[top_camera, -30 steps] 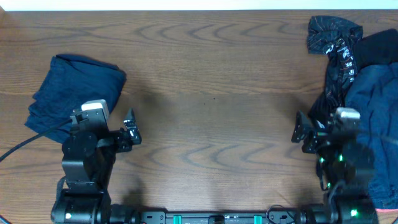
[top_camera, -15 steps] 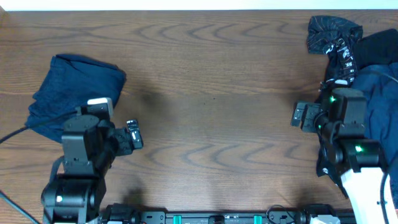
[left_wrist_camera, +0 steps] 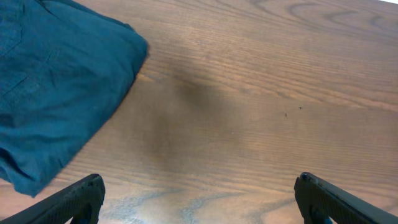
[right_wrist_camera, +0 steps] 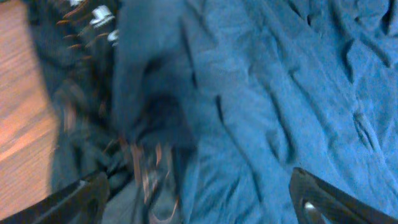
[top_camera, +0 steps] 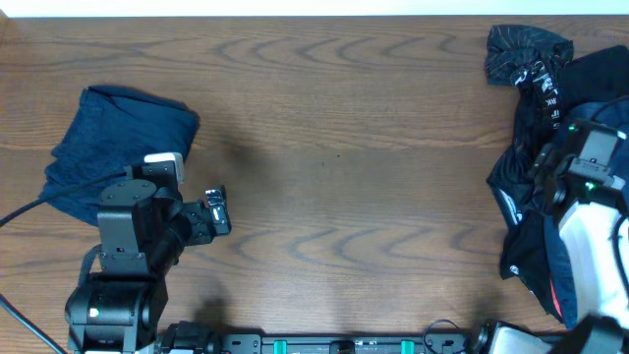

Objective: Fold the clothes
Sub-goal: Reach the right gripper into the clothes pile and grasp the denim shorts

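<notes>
Here the left hand [top_camera: 212,212] hangs over the bare wood of the table [top_camera: 344,118], toward the table's left end and on its near half. In the left wrist view the left hand [left_wrist_camera: 199,208] has its two dark fingers spread wide, with nothing between them but wood grain. Just past the left hand, farther toward the table's left end, lies a folded garment [top_camera: 118,147] of dark blue, flat on the wood and apart from the fingers. In the left wrist view it [left_wrist_camera: 56,81] fills the upper left corner, one folded edge running slantwise. At the table's right end the right hand [right_wrist_camera: 199,205] is low over the pile [top_camera: 536,197] of loose clothes. Its fingers stand wide apart above the cloth and pinch nothing that can be made out, though that view is blurred. Under it spreads rumpled blue cloth [right_wrist_camera: 280,93], with darker cloth bunched beside it and a strip of the table [right_wrist_camera: 18,93] showing at the left. From overhead, a black garment [top_camera: 531,59] with pale print lies crumpled at the pile's far side, near the table's far right corner.
</notes>
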### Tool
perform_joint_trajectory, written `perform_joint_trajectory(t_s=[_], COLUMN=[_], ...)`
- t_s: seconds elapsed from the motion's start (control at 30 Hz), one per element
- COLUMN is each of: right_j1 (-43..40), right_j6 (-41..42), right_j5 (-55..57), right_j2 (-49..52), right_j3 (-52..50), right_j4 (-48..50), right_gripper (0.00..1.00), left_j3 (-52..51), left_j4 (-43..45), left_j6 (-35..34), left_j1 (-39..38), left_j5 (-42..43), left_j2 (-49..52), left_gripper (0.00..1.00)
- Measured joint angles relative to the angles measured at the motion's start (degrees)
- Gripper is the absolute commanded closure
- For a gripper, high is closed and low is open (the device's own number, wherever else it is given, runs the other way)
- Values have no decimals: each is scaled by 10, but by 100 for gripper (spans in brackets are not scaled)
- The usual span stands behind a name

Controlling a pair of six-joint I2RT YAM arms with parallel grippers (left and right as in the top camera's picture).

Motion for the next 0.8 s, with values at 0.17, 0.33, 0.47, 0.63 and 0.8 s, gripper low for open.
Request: perform_joint_trajectory(t_s=[0.17, 0.33, 0.47, 0.63, 0.8], right_j1=[-16, -16, -16, -16, -16], right_j6=[-10, -13, -17, -21, -21], right_j5=[-44, -54, -42, -25, -19], right_j2=[68, 117, 139, 140, 150], right_j3=[0, 0, 0, 1, 1], right_j4=[20, 36, 68, 98, 98], right_gripper=[15, 21, 23, 33, 33], left_j3=[0, 0, 0, 0, 0], left_j4=[0, 0, 0, -2, -2], left_j6=[0, 0, 0, 0, 0], left_j1=[0, 0, 0, 0, 0], left_j5=[2, 2, 2, 2, 2], left_j2=[0, 0, 0, 0, 0], left_gripper=[1, 1, 1, 1, 1])
